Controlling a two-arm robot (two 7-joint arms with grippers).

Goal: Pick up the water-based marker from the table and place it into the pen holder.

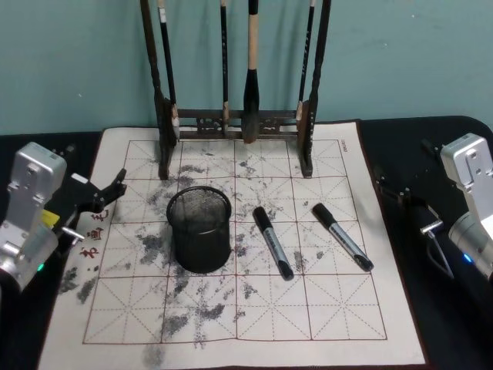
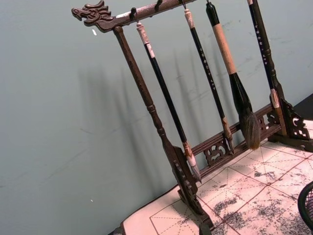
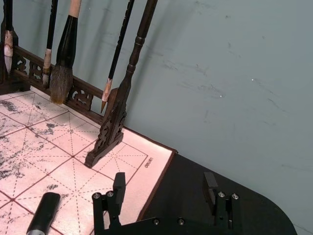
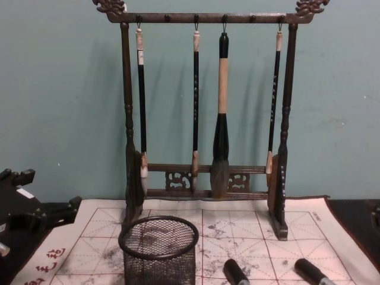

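Writing first: the white felt mat (image 1: 323, 308) had a few red characters (image 1: 92, 231) down its edge on the robot's left. There was also a tiny line of print by the far right corner, too small for me to read. The hanging brushes (image 4: 222, 89) had small lettering on the handles that I couldn't read either, and I couldn't make out any brand on the pens.

The right gripper (image 3: 165, 191) was sitting over the dark table (image 1: 439, 308) just off the mat's right edge. Its jaws were spread wide, with nothing between them and not touching anything. The left gripper (image 4: 50, 190) was over at the mat's left edge. In the chest view its two prongs looked well apart and had nothing in them.

The water-based marker (image 1: 273, 243) was lying flat on the mat's red grid, just right of the pen holder (image 1: 199, 248) but not touching it. It had a black cap and a grey barrel, with the cap end pointing toward the back. A second marker (image 1: 343, 237) of the same look lay further right at roughly the same angle, clear of the first. I couldn't tell the two apart by type.

The mesh holder stood upright near the middle of the mat among the grey ink stains. The wooden brush rack (image 4: 202, 18) stood behind it with four brushes hanging from it.
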